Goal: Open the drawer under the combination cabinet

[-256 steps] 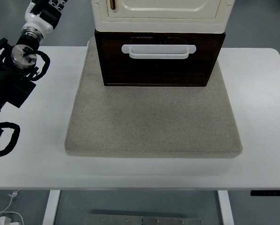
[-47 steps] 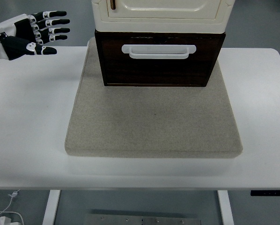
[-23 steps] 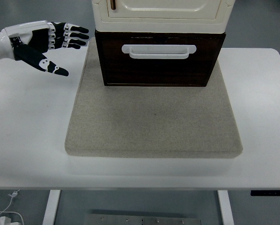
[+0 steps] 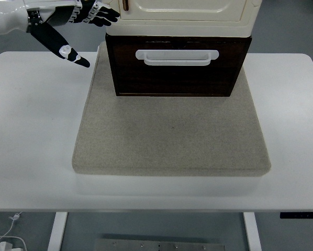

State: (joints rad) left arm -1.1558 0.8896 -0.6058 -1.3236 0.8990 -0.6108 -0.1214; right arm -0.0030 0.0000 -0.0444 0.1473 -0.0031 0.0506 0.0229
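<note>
Drawer (image 4: 177, 73) sits right of the left hand's (image 4: 57, 23) spread fingers (image 4: 101, 13)

Cabinet (image 4: 180, 13) sits on the drawer (image 4: 177, 65), at the mat's (image 4: 172, 136) far edge, mid-table (image 4: 31, 130)

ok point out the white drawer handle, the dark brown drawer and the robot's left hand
white drawer handle (image 4: 177, 57), head view, middle of the bar
dark brown wooden drawer (image 4: 177, 79), head view, front panel below the handle
left hand (image 4: 56, 23), head view, palm, fingers spread
</note>
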